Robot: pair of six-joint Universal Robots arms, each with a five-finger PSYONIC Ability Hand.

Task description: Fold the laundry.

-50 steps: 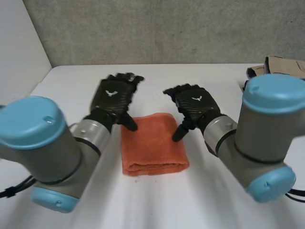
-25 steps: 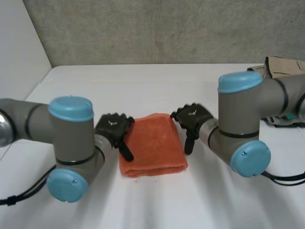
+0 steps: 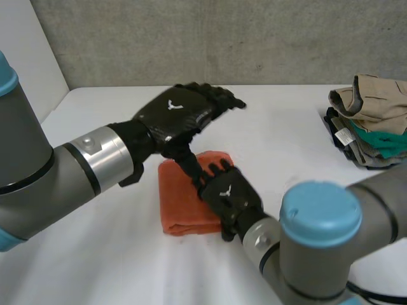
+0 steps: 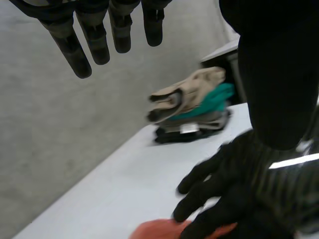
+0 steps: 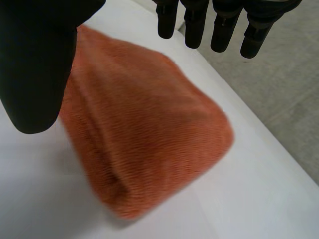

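Observation:
An orange towel (image 3: 180, 206), folded into a thick rectangle, lies flat on the white table (image 3: 286, 121). My left hand (image 3: 181, 114) hovers above and behind the towel, fingers straight and spread, holding nothing; the left wrist view shows its fingers (image 4: 94, 37) in the air over the table. My right hand (image 3: 229, 196) is over the towel's right half, open, its fingers pointing toward the back of the table. In the right wrist view the towel (image 5: 144, 144) lies under the palm, with the straight fingers (image 5: 224, 22) past its far edge. The right hand (image 4: 234, 199) also shows below my left palm.
A pile of folded clothes (image 3: 369, 124), beige on top with green and dark layers beneath, sits at the table's right edge; the left wrist view has the pile (image 4: 192, 107) too. A grey wall runs behind the table.
The left hand has risen from the towel's left edge to above and behind it. The right hand has moved from the towel's right edge to over its right half. The towel has stayed put.

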